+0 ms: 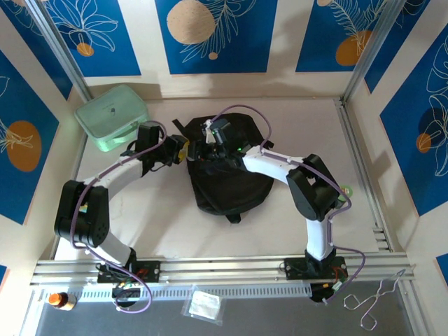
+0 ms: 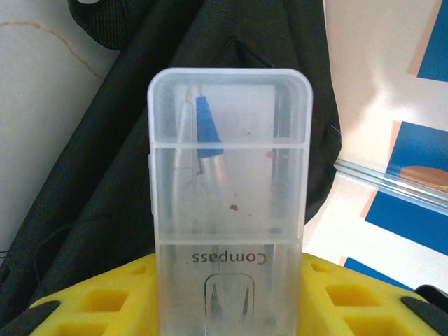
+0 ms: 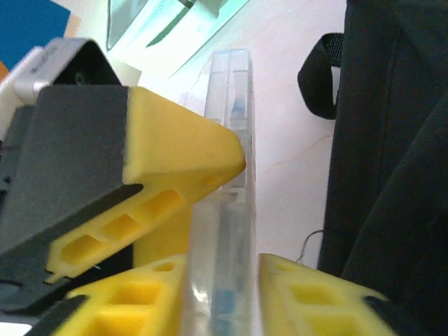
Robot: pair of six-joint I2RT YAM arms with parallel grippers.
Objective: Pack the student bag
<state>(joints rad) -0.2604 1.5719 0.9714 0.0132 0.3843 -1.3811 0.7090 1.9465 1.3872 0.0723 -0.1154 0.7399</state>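
The student bag (image 1: 231,178) lies flat mid-table, a black fabric backpack, also seen dark in the left wrist view (image 2: 91,182) and along the right of the right wrist view (image 3: 392,175). A clear plastic box marked "Compass" (image 2: 229,182) is held just off the bag's upper left edge. My left gripper (image 1: 178,149) (image 2: 229,308) has its yellow fingers against both sides of the box. My right gripper (image 1: 208,143) (image 3: 224,294) is shut on the same box (image 3: 231,210), seen edge-on. The left gripper's finger (image 3: 175,147) presses the box from the left.
A mint-green hard case (image 1: 110,115) stands at the back left, near the left arm. Beyond the near rail lie a small clear packet (image 1: 205,306), a bent wire tool (image 1: 381,297) and a small orange bottle (image 1: 59,299). Walls enclose the table on three sides.
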